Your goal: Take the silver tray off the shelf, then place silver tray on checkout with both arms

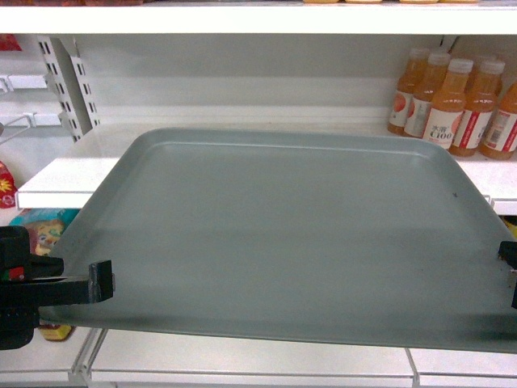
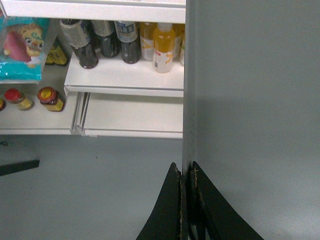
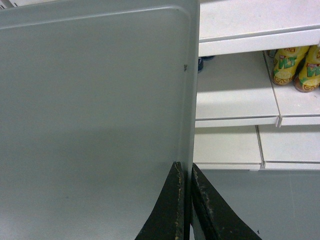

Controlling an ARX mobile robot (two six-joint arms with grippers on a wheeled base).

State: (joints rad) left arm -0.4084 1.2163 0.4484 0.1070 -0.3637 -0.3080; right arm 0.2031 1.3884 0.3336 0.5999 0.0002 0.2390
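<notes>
The silver tray (image 1: 291, 234) is a large matte grey-green rectangle held out in the air in front of the white shelf (image 1: 73, 174), its far edge still above the shelf board. My left gripper (image 1: 103, 281) is shut on the tray's left rim, and the left wrist view shows that gripper (image 2: 186, 169) with both fingers clamping the thin edge of the tray (image 2: 255, 100). My right gripper (image 1: 507, 257) is shut on the right rim at the frame's edge. The right wrist view shows the tray (image 3: 95, 115) pinched by that gripper (image 3: 185, 167). The checkout is out of view.
Orange juice bottles (image 1: 452, 101) stand on the shelf at back right. Lower shelves hold dark and yellow bottles (image 2: 120, 40), jars (image 2: 50, 98) and a blue snack bag (image 2: 22, 47). Yellow bottles (image 3: 295, 67) sit on a lower shelf at right. Grey floor (image 2: 90, 185) lies below.
</notes>
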